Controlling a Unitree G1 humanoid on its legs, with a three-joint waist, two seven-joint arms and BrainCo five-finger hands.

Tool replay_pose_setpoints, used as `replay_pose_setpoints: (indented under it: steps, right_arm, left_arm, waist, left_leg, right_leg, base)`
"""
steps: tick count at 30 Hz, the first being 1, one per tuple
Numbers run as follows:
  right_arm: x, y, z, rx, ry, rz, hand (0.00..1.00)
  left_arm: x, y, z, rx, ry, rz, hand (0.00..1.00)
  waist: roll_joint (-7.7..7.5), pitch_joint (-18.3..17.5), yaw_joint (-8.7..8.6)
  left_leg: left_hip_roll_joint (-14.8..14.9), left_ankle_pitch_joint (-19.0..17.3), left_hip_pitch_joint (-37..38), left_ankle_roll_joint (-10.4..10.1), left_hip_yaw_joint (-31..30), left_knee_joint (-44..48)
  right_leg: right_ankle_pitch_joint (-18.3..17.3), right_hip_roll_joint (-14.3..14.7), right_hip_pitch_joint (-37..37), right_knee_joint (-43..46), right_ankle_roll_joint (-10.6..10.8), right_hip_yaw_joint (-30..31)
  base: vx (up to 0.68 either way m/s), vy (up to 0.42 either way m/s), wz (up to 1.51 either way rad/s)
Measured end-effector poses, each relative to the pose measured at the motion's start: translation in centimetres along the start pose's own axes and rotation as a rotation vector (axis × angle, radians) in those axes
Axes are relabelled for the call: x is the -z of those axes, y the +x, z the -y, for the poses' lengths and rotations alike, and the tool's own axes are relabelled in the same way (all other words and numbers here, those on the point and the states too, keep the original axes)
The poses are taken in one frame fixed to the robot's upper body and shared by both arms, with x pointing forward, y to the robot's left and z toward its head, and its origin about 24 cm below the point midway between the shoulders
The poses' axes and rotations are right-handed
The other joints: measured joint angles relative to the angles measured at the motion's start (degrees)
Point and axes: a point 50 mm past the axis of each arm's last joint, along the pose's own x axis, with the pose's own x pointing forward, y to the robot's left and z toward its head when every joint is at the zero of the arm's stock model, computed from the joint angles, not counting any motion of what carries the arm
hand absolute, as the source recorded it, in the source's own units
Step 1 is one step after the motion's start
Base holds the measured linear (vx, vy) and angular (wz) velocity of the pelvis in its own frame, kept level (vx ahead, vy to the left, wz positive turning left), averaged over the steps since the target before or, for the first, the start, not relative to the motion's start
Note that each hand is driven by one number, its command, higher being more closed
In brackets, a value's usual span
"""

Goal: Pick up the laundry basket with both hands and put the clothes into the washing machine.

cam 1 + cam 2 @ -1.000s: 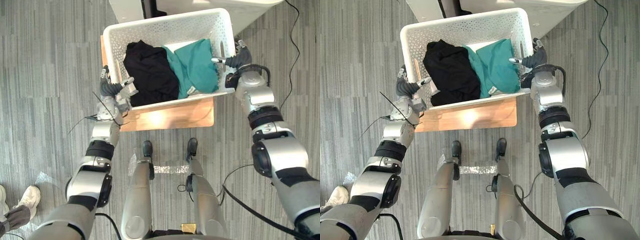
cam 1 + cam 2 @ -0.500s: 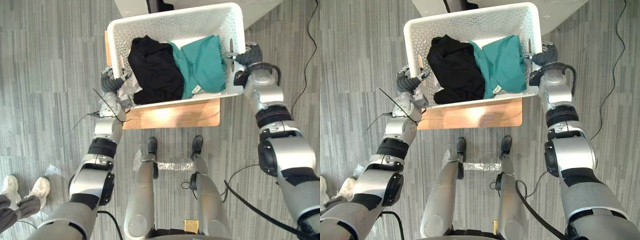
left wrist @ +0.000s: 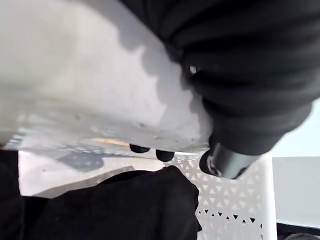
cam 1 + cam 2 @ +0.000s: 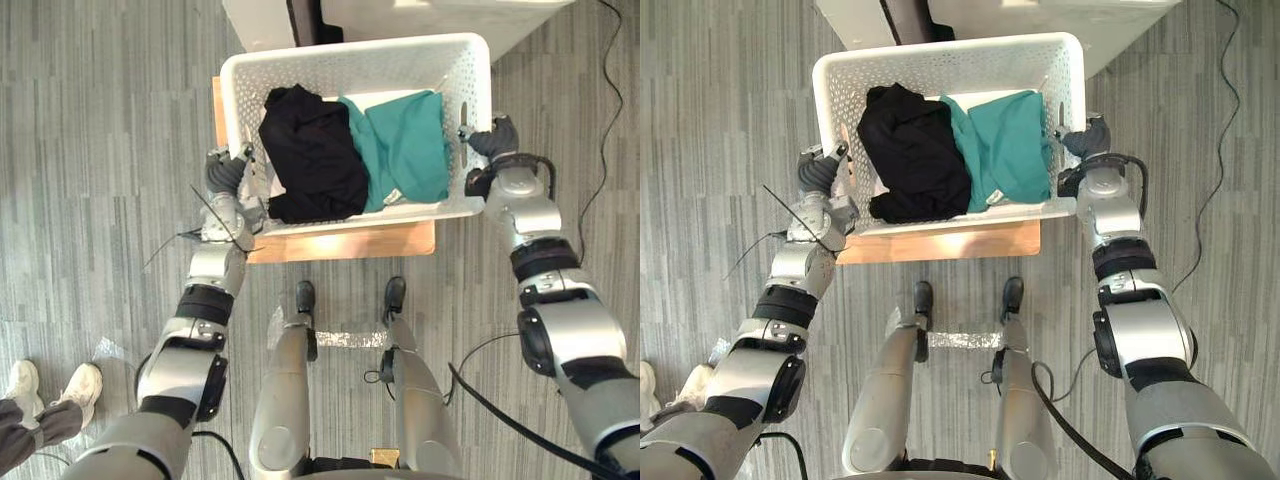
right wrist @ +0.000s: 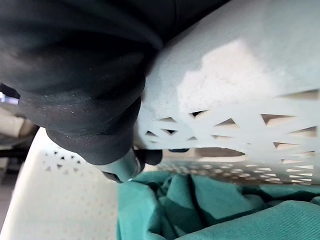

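The left hand (image 4: pixel 228 175) at 9 o'clock and the right hand (image 4: pixel 492 140) at 3 o'clock are gripping the white perforated plastic laundry basket (image 4: pixel 350 58), fingers curling over its side rims. 2 garments are lying inside, crumpled black cloth (image 4: pixel 312 150) beside teal cloth (image 4: pixel 405 145), above a light wooden board (image 4: pixel 340 243).

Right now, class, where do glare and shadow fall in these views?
Left eye view: glare on the pale wooden board under the white perforated plastic laundry basket. Left wrist view: the left hand shadows the basket's wall. Right wrist view: a bright patch beside the right hand.
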Motion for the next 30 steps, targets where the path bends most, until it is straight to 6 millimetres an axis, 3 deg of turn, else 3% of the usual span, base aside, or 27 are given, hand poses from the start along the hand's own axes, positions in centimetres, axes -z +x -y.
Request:
replay_pose_setpoints:
  steps: [6, 11, 16, 19, 22, 24, 27, 28, 29, 30]
  right_arm:
    - [0.9, -1.8, -0.2, -0.064, 0.027, 0.047, 1.0]
    - [2.6, -3.9, -0.2, -0.137, 0.055, 0.052, 1.0]
    - [6.3, -6.9, 0.2, -0.211, 0.061, -0.013, 1.0]
    - [9.6, -9.2, 1.0, -0.233, 0.067, -0.106, 1.0]
    - [11.7, -11.3, 2.1, -0.237, 0.076, -0.166, 1.0]
    - [12.8, -12.6, 2.9, -0.23, 0.085, -0.201, 1.0]
    - [14.4, -15.0, 3.5, -0.231, 0.087, -0.253, 1.0]
    - [14.5, -16.0, 3.9, -0.219, 0.09, -0.257, 1.0]
    - [14.5, -16.8, 4.3, -0.211, 0.088, -0.254, 1.0]
    - [14.4, -17.3, 4.7, -0.211, 0.089, -0.251, 1.0]
  left_arm:
    - [0.7, -1.3, -2.1, 0.029, 0.023, 0.008, 1.0]
    - [2.7, -3.2, -4.1, 0.071, 0.043, -0.04, 1.0]
    - [6.1, -6.1, -5.8, 0.132, 0.07, -0.151, 1.0]
    - [8.6, -8.3, -6.2, 0.186, 0.08, -0.247, 1.0]
    - [10.6, -10.3, -6.4, 0.218, 0.056, -0.33, 1.0]
    - [11.7, -11.5, -6.2, 0.236, 0.028, -0.374, 1.0]
    - [13.4, -13.6, -6.2, 0.233, -0.009, -0.451, 1.0]
    - [14.0, -14.7, -6.0, 0.236, -0.034, -0.479, 1.0]
    - [14.3, -15.8, -6.0, 0.231, -0.055, -0.494, 1.0]
    - [14.3, -16.5, -6.1, 0.231, -0.067, -0.497, 1.0]
  waist:
    - [0.05, -0.01, -0.28]
    - [0.09, -0.03, -1.35]
    - [0.56, -1.18, -3.32]
    - [0.75, -4.12, -3.72]
    - [0.83, -6.3, -4.8]
    - [0.95, -7.19, -5.66]
    - [0.91, -7.48, -5.73]
    - [0.74, -7.87, -5.43]
    - [0.87, -9.24, -5.04]
    - [1.44, -10.57, -4.87]
  left_leg:
    - [0.8, -0.25, 4.23, -0.27, 0.67, -0.03]
    - [0.99, -0.79, 9.75, -0.56, 0.91, -0.94]
    - [0.29, -0.97, 15.35, -0.66, 1.29, -3.02]
    - [0.32, -1.16, 18.81, -0.57, 2.99, -6.04]
    - [0.55, -1.15, 22.19, -0.82, 4.1, -7.77]
    - [1.64, -2.4, 24.01, -1.48, 4.55, -6.91]
    - [5.37, -5.46, 27.86, -2.79, 5.96, 0.43]
    - [6.59, -4.73, 25.87, -1.52, 5.12, 9.0]
    - [6.68, -2.75, 23.58, 1.49, 2.75, 15.84]
    - [6.59, -1.08, 22.35, 2.9, -0.04, 19.85]
  right_leg:
    - [-1.56, 0.28, 2.92, 2.11, -0.26, 0.17]
    - [-2.89, 0.38, 7.82, 2.5, -0.35, 0.01]
    - [-4.05, 0.59, 12.2, 2.72, 0.05, 0.28]
    - [-4.32, 0.78, 14.35, 0.79, -0.3, 1.66]
    - [-4.65, 1.13, 16.26, 0.58, -0.08, 2.59]
    - [-5.93, 2.02, 17.67, 1.56, -0.17, 2.98]
    - [-11.51, 4.71, 20.7, 6.86, -2.01, 5.11]
    - [-12.92, 5.55, 21.29, 8.71, -2.44, 6.11]
    - [-13.59, 6.26, 21.52, 9.7, -2.78, 8.1]
    - [-13.65, 7.19, 22.29, 9.64, -2.95, 10.2]
  base:
    - [-0.01, -0.064, -0.04]
    - [0.02, -0.041, 0.02]
    - [0.01, -0.003, -0.01]
    - [0.07, 0.0, -0.21]
    - [0.09, -0.003, -0.19]
    - [0.1, -0.017, -0.22]
    - [0.08, -0.041, -0.49]
    - [0.02, -0.082, -0.7]
    - [0.11, -0.1, -1.03]
    - [0.11, -0.077, -0.99]
